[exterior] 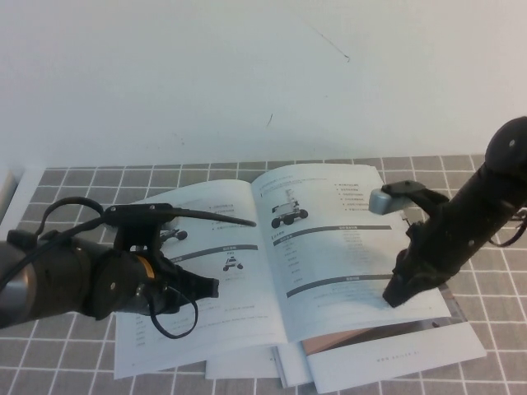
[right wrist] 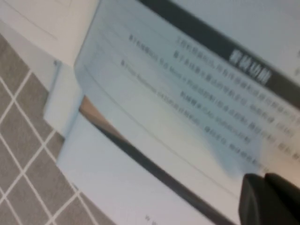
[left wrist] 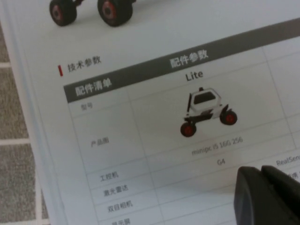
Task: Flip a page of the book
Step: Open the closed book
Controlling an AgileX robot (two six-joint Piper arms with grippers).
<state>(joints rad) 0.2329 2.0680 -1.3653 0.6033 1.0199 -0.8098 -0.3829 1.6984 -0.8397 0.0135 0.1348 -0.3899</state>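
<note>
The book [exterior: 247, 271] lies open on the tiled table, with wheeled-robot photos and dark grey bars on both pages. My left gripper [exterior: 212, 286] is shut and hovers low over the left page [left wrist: 154, 93]; its dark fingers [left wrist: 262, 197] lie together close to the paper. My right gripper [exterior: 394, 296] is shut with its tip down on the lower part of the right page [exterior: 346, 239], near its outer edge. In the right wrist view the fingers [right wrist: 269, 199] lie together against that page [right wrist: 187, 93], whose edge bows slightly above the sheets below.
Other white booklets [exterior: 395, 354] with a pinkish-brown edge [exterior: 346, 339] stick out from under the book at the front right and also show in the right wrist view [right wrist: 108, 173]. The grey tiled tablecloth [exterior: 494, 271] surrounds them. A white wall stands behind.
</note>
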